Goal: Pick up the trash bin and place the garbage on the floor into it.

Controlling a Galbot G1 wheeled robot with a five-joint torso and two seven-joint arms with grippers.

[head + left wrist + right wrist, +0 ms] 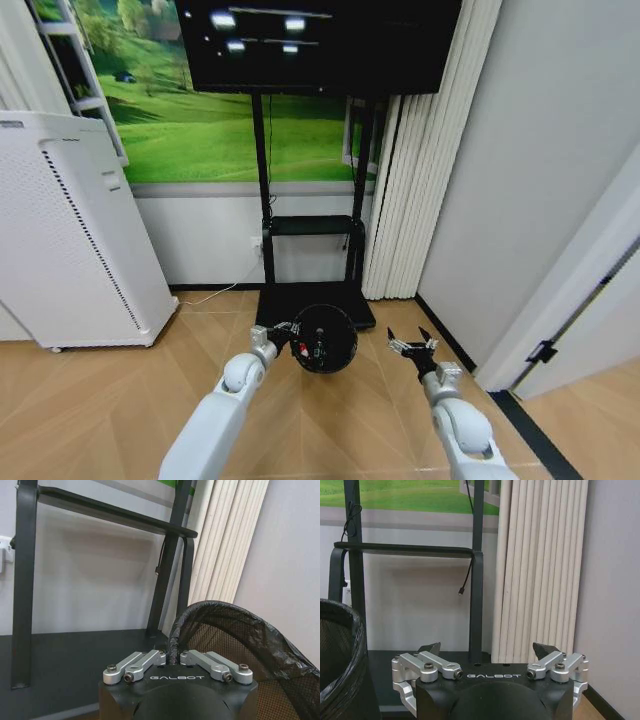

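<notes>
My left gripper (285, 333) is shut on the rim of the black mesh trash bin (323, 338), holding it above the floor (100, 400) with its mouth facing up towards me. Small red and green bits, likely the garbage (318, 349), show inside it. In the left wrist view the closed fingers (150, 661) pinch the bag-lined rim of the bin (240, 640). My right gripper (414, 347) hangs open and empty just right of the bin; in the right wrist view it (490, 652) is spread wide, with the bin's wall (340, 650) beside it.
A black TV stand (262, 180) with a shelf and flat base (282, 300) stands right behind the bin. A tall white perforated appliance (70, 240) is at the left. A pleated curtain (420, 180), a grey wall and a door frame (570, 290) close off the right.
</notes>
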